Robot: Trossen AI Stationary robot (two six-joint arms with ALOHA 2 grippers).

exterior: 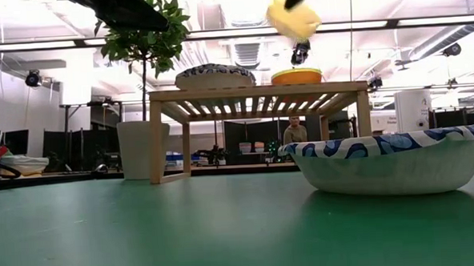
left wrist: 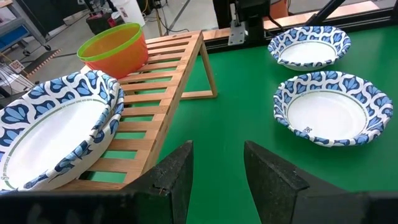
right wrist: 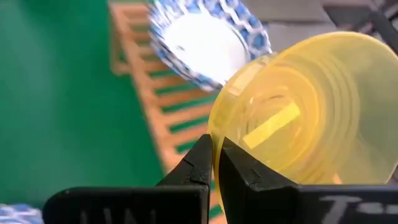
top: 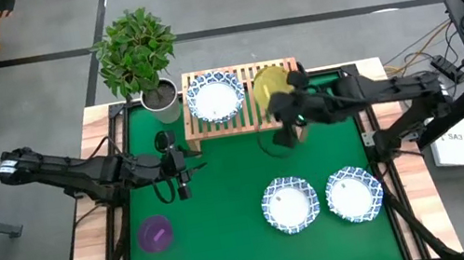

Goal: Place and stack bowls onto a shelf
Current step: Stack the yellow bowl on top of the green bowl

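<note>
My right gripper (right wrist: 216, 163) is shut on a translucent yellow-green bowl (top: 270, 86) and holds it in the air above the right part of the light-wood shelf (top: 245, 120). Below it on the shelf stands a small bowl (left wrist: 115, 46) that looks orange with a green rim. Stacked white bowls with blue rims (top: 214, 97) sit on the shelf's left part. Two more white bowls (top: 290, 203) (top: 353, 193) rest on the green mat. A purple bowl (top: 155, 233) sits at the near left. My left gripper (top: 182, 178) is open and empty, left of the shelf. My right gripper pinches the yellow-green bowl's rim (right wrist: 214, 138) between its two fingers, one finger on each side of the wall. The bowl is lifted clear above the shelf (exterior: 294, 20) and tilted on its side, with its hollow toward the wrist camera.
A white plant pot with a leafy plant (top: 161, 99) stands at the shelf's left end. Wooden table borders frame the green mat (top: 232, 243). A person (exterior: 295, 132) shows far off in the room behind.
</note>
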